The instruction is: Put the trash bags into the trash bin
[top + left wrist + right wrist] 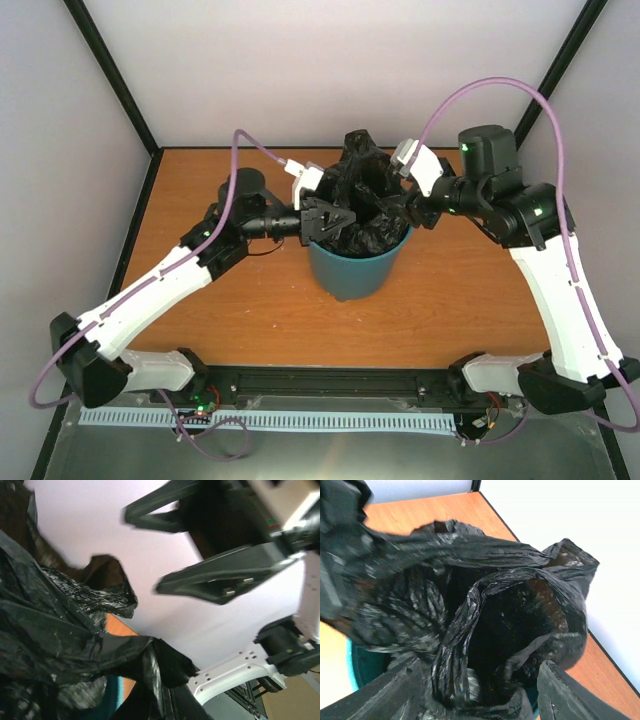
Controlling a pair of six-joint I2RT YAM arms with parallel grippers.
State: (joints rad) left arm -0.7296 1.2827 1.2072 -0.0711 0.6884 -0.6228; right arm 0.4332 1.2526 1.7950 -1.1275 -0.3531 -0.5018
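Bin stands upright on the table, centre of the top view. Bag is inside it with its mouth open. Much of the film stands bunched above the rim, peaking toward upper centre of the frame. Judged: bag is in but not pushed down or settled.

Left gripper is at the bin's left rim, level with the bunched film. In its wrist view the fingers are shut with film between them. The bag fills the left and lower part of that frame, and this gripper holds its film. It is probably moving to tuck the left side.

Right gripper is at the right rim, aimed into the bag. In its wrist view the fingers sit wide apart at the bottom corners. A fold of the bag rim runs up between them, with the dark mouth centre-right. They are not closed on it, and I cannot tell whether the pads touch the film. It looks set to pinch that fold or spread the mouth.

Arms on opposite sides make sense: thin film springs back and needs handling from both sides.

Writing: none readable. No brand or label shows on bin, bag or arms. Only small green lights show on the right arm.
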